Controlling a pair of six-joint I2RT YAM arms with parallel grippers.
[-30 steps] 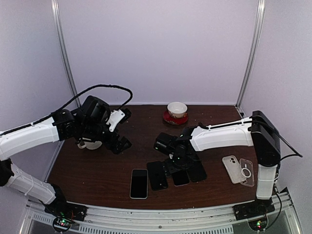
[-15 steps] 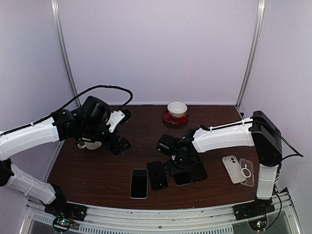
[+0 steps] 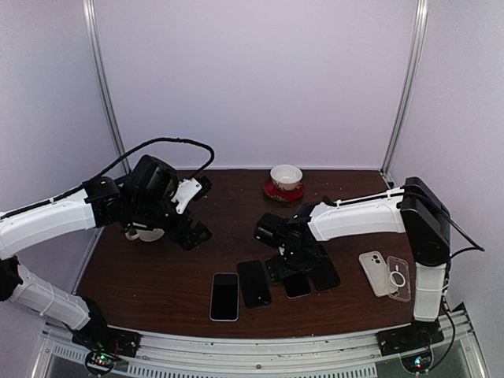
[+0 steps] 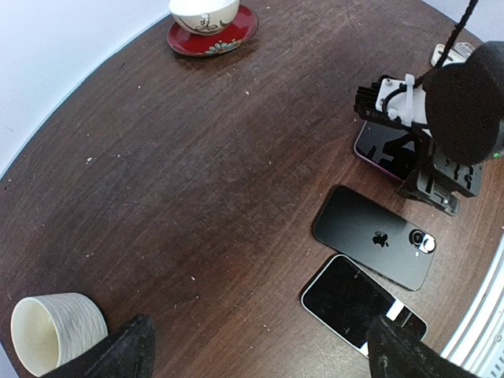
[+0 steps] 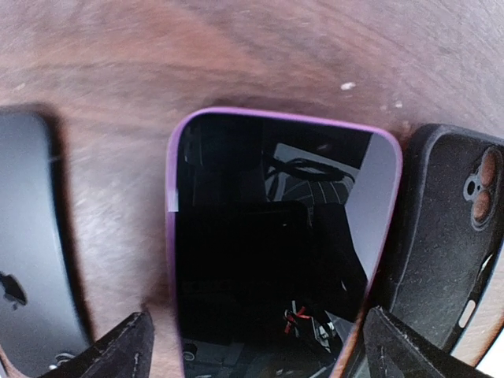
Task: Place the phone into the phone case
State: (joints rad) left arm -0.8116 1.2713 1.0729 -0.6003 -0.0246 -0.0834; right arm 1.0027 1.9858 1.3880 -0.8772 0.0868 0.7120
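1. My left claw point(image 3: 198, 209) hangs left of centre in the overhead view, above the desk point(image 3: 157, 276). It is released: the fingers stand wide apart with nothing between them.
2. A white ribbed cup point(image 4: 55, 335) sits near that claw, in the lower left corner of the left wrist view.
3. My right claw point(image 3: 293, 256) is low over the row of phones in the lower middle of the overhead view. It is released too. In its own wrist view the fingers point(image 5: 118, 354) show at the two lower corners, spread wider than the phone beneath, gripping nothing.
4. The purple-edged phone point(image 5: 268, 236) lies flat on the desk, screen up, filling the middle of the right wrist view directly under that claw.
5. The black case point(image 5: 441, 236) lies along the phone's right edge in that view, with its camera cutouts toward the upper right. The two edges meet, but I cannot tell whether one overlaps the other.
6. At the left edge of the same view a dark phone point(image 5: 31, 252) lies back up, with a strip of bare wood between it and the purple-edged phone.
7. A white-edged phone point(image 3: 224, 296) lies screen up at the left end of the row.
8. A white phone and a clear case point(image 3: 376, 272) lie at the lower right of the overhead view, well apart from the right claw.
9. A bowl point(image 3: 286, 174) stands on a red saucer point(image 3: 272, 191) at the top centre of the desk.
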